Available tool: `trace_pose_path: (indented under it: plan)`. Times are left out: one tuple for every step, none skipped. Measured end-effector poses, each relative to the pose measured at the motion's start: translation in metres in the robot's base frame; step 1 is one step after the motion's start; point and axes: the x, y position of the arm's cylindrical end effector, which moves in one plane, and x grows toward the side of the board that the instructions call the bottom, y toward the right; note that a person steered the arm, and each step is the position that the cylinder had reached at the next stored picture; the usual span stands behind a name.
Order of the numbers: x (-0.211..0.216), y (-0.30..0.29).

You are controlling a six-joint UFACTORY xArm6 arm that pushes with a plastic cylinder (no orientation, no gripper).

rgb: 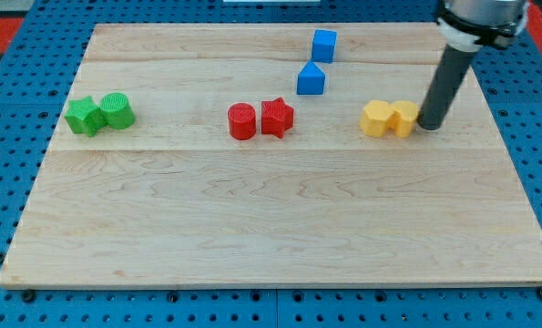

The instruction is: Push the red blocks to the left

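A red cylinder [241,121] and a red star [276,117] sit side by side, with a small gap between them, near the middle of the wooden board [271,219]. My tip [429,124] is at the view's right, touching the right side of a yellow block pair. It is well to the right of the red blocks.
Two yellow blocks [387,118] sit touching each other just left of my tip. Two blue blocks, a cube [323,45] and a wedge-like one [311,79], lie above the red star. A green star [85,116] and green cylinder [117,110] sit at the left.
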Motion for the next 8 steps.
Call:
trace_pose_path:
  plan:
    - [0.0, -0.039]
    - [0.0, -0.075]
    - [0.0, -0.089]
    - [0.001, -0.113]
    - [0.001, -0.167]
    - [0.001, -0.205]
    - [0.0, -0.224]
    - [-0.001, -0.224]
